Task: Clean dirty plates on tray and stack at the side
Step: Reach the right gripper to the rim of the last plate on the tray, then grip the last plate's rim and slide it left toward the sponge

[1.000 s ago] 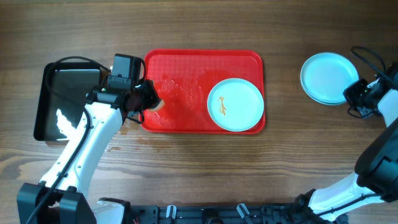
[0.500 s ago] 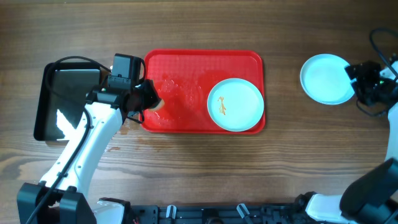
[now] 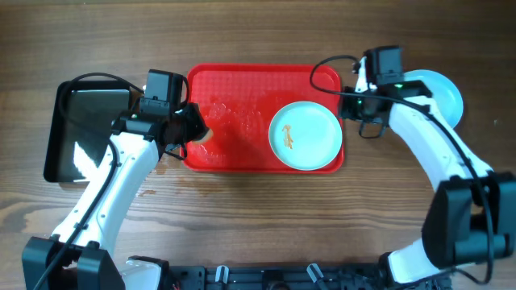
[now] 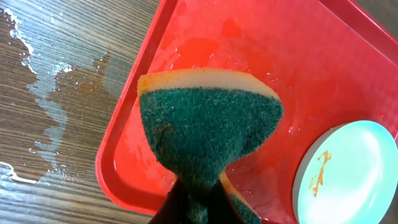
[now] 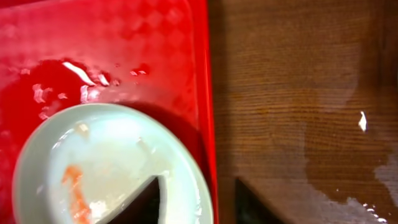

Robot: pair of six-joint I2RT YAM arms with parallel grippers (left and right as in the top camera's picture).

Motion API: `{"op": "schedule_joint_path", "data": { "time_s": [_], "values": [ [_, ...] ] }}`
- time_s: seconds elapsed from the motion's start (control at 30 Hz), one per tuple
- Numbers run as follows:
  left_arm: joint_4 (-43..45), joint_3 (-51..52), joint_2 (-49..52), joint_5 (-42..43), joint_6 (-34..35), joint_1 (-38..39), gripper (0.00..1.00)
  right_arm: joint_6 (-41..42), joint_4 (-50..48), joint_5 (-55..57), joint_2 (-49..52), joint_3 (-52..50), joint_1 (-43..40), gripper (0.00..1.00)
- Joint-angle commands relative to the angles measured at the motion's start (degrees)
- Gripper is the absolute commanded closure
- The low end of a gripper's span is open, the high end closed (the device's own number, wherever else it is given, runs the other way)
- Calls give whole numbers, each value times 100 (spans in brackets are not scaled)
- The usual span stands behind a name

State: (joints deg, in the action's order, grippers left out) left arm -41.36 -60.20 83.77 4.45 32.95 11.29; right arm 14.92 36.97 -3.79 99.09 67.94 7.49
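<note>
Plate [image 3: 305,135] on tray [image 3: 242,89]: one; sponge [image 4: 208,134]: one; side stack [image 3: 448,93].

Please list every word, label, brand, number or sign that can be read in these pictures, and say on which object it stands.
None: no readable text shows in any view. The red tray, the plate on it, the sponge and the black tray all look unmarked.
</note>
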Motion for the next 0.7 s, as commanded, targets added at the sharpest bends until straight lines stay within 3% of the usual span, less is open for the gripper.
{"op": "schedule_joint_path", "data": {
  "time_s": [0.0,0.13,0.37,0.43,0.67],
  "values": [
    [0,33,48,68,33,-15,96,-219,0,160,492,-35,31,74],
    [2,31,48,68,33,-15,96,-446,107,-118,966,-35,61,69],
    [4,33,48,68,33,-15,96,-588,258,-369,1132,-35,72,71],
    [4,33,48,68,33,-15,96,-573,361,-240,1121,-31,72,77],
    [4,33,48,68,33,-15,96,-284,1106,437,1056,503,72,69]
  ]
}}
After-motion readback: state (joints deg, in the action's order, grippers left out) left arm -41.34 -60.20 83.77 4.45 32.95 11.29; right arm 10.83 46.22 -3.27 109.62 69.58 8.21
